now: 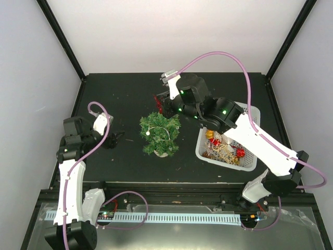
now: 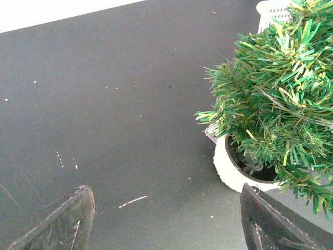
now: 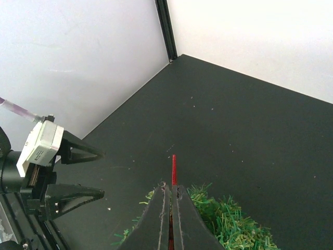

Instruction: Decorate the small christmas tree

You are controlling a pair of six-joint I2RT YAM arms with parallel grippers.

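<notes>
The small christmas tree (image 1: pixel 160 134) stands mid-table, bushy green on a white base (image 2: pixel 231 169). Just behind its top hovers my right gripper (image 1: pixel 161 105), shut on a thin red ornament (image 3: pixel 174 169) that sticks out past the fingertips. In the right wrist view that gripper (image 3: pixel 171 185) has the tree (image 3: pixel 229 224) below it. My left gripper (image 1: pixel 117 138) hovers to the tree's left, open and empty. In the left wrist view its fingers (image 2: pixel 70 216) stand wide apart, with the tree (image 2: pixel 281 94) ahead on the right.
A white mesh basket (image 1: pixel 252 112) holding several red and gold ornaments sits right of the tree, under the right arm; its corner (image 2: pixel 270 8) shows behind the tree. Black frame posts and white walls enclose the dark table (image 1: pixel 119 94).
</notes>
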